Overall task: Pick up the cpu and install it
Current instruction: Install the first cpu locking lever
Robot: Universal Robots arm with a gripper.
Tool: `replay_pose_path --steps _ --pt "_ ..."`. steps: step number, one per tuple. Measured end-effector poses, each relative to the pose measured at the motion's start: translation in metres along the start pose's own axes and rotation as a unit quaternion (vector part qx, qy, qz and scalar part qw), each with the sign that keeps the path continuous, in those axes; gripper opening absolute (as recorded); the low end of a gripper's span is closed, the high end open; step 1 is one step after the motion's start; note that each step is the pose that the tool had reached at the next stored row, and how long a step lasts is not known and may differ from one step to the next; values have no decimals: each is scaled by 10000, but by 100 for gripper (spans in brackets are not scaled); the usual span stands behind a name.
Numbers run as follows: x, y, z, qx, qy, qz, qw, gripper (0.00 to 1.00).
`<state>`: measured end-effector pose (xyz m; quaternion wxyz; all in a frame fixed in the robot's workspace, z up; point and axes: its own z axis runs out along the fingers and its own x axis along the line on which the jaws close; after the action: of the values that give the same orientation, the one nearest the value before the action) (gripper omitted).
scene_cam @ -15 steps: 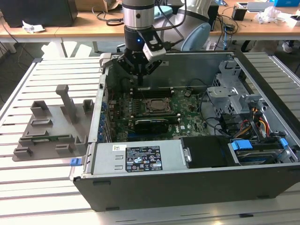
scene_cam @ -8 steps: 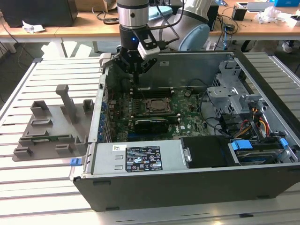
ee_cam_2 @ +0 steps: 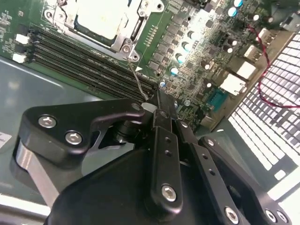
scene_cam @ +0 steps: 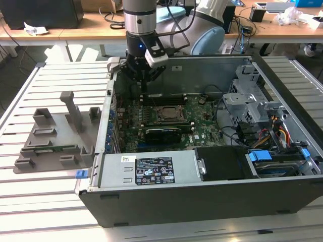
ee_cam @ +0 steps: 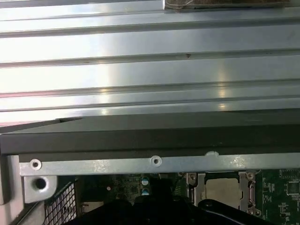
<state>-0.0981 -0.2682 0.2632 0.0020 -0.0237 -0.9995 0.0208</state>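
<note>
cpu point(scene_cam: 166, 114) sits in its socket on the motherboard point(scene_cam: 202, 126); second wrist view shows the gripper point(ee_cam_2: 157, 110) fingers together, empty, above memory slots point(ee_cam_2: 84, 63).

The worktop point(scene_cam: 50, 85) is made of long, shiny metal slats with thin gaps between them, and bright light bounces off it. At 12 o'clock in the exterior view, a wooden desk point(scene_cam: 91, 25) runs across the back, covered with cables point(scene_cam: 113, 17) and crumpled paper point(scene_cam: 36, 29).
</note>
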Motion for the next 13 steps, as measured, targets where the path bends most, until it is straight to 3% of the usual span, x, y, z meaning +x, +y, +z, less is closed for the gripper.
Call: replay_pose_path --steps 8,13 --pt "-161 18 16 12 0 -12 10000 11" --pt "-319 26 21 11 1 -13 10000 11"
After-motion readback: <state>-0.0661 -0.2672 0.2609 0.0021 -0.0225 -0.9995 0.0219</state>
